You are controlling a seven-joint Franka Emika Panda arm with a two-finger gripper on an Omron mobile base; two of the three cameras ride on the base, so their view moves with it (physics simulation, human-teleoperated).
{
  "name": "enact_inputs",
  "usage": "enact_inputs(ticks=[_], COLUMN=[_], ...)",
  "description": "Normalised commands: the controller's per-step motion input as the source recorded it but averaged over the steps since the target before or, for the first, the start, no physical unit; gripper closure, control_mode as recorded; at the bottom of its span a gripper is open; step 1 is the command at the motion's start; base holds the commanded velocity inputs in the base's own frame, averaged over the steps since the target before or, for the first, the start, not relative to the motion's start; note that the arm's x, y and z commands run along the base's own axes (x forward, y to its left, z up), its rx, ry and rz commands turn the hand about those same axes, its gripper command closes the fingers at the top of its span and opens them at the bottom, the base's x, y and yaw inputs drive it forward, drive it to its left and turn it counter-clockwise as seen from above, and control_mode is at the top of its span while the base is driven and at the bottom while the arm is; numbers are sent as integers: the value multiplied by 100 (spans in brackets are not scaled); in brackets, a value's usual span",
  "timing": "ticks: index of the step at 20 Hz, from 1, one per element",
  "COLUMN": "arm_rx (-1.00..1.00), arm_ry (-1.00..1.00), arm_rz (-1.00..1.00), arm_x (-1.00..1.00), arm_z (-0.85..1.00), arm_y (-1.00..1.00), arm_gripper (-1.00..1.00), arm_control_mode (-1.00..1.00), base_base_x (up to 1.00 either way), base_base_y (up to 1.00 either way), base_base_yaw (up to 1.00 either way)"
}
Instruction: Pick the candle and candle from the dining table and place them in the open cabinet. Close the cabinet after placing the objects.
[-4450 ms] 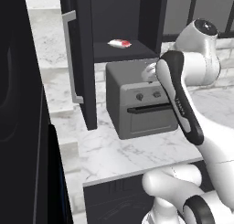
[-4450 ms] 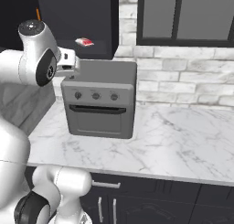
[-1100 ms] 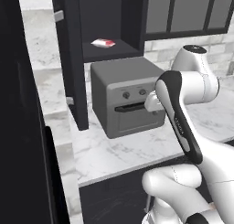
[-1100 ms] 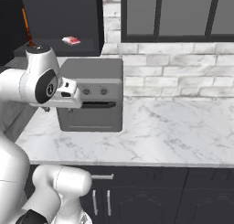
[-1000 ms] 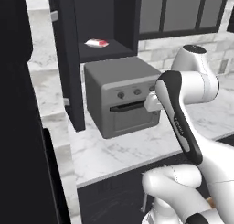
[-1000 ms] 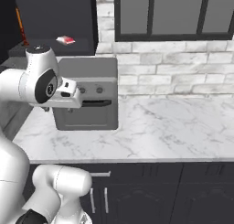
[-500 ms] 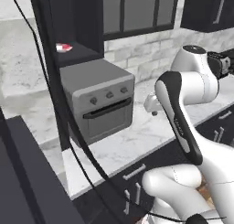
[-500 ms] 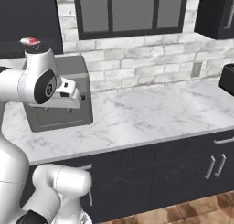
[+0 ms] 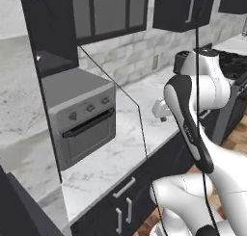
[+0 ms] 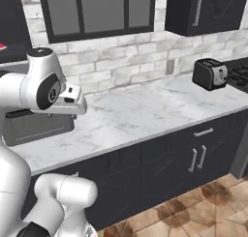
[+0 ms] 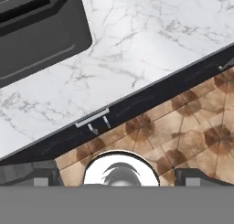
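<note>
While the arm folds above the marble counter, its fingers spread wide, empty

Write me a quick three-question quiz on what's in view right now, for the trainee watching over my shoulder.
1. True or false: the gripper is holding a candle.
2. Which appliance stands at the far right end of the marble counter in the right base view? A) kettle B) toaster C) blender
3. What kind of floor does the hand view show beyond the counter's edge?

Key:
1. False; the jaws stand open and empty.
2. B.
3. Brown tiles.
</note>
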Motion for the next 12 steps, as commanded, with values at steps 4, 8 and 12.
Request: enact_inputs(ticks=[4, 8, 12], arm_rx=[0, 0, 0], arm_ry=[0, 0, 0], arm_rz=[0, 0, 0], arm_x=[0, 0, 0], arm_z=[0, 0, 0], arm_y=[0, 0, 0], arm_gripper=[-100, -100, -100], arm_control_mode=[100, 100, 100], base_base_x=[0, 0, 0], base_base_y=[-4, -1, -1], base_base_yaw=[-38, -38, -38])
